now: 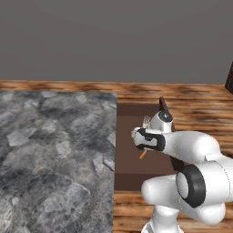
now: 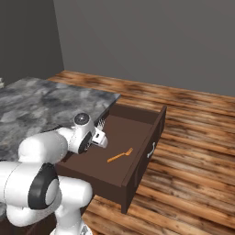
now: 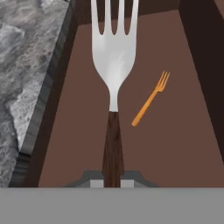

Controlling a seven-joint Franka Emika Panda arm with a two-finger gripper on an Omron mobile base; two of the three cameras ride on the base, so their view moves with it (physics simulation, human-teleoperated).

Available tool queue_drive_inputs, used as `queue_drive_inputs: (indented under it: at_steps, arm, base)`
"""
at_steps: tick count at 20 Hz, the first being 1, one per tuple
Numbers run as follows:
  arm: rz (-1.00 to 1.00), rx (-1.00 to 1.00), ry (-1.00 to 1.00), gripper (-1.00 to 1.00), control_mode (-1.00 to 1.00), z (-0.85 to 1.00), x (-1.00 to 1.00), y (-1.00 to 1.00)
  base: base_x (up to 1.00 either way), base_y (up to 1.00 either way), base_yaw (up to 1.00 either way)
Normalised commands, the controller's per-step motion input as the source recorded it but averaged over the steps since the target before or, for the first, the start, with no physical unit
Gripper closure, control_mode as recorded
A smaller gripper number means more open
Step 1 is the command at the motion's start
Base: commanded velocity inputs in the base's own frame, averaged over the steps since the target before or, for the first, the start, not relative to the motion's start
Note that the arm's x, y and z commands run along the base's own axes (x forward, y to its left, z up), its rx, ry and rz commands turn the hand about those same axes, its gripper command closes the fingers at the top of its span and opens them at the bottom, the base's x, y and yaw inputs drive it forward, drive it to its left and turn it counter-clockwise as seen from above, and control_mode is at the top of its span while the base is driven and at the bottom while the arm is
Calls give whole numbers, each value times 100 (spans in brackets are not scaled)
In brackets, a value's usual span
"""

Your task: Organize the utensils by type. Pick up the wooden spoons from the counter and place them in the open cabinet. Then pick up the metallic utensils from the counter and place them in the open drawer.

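Note:
My gripper (image 3: 113, 182) is shut on the dark reddish-brown handle of a silver-tined fork (image 3: 113, 57). The fork points ahead over the inside of the open drawer (image 3: 78, 131). In the base views the gripper (image 1: 146, 130) (image 2: 99, 131) hangs over the drawer's counter-side part, with the fork's tines (image 1: 146, 120) (image 2: 102, 123) sticking out past it. A small orange fork-shaped utensil (image 3: 151, 99) (image 1: 143, 154) (image 2: 120, 155) lies flat on the drawer's brown bottom (image 2: 133, 133), to the right of the held fork in the hand view. The two do not touch.
The grey marbled counter (image 1: 54, 154) (image 2: 46, 101) (image 3: 26, 65) borders the drawer on its left. The drawer's front panel (image 2: 142, 167) with a silver handle (image 2: 151, 150) juts out over the wooden plank floor (image 2: 197, 137). A grey wall (image 1: 113, 41) stands behind.

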Motion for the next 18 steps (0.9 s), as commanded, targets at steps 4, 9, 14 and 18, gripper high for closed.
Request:
queue_drive_inputs:
  at_steps: [4, 9, 14, 18]
  arm:
    - [-10, 0, 9, 100, -100, -50, 41, -3]
    - [-3, 0, 9, 100, -100, -27, 35, -3]
    - [0, 0, 10, 100, -100, -22, 37, -7]
    - [0, 0, 10, 100, -100, -34, 33, -5]
  base:
    - [0, 0, 0]
    - [0, 0, 0]
    - [0, 0, 0]
    - [0, 0, 0]
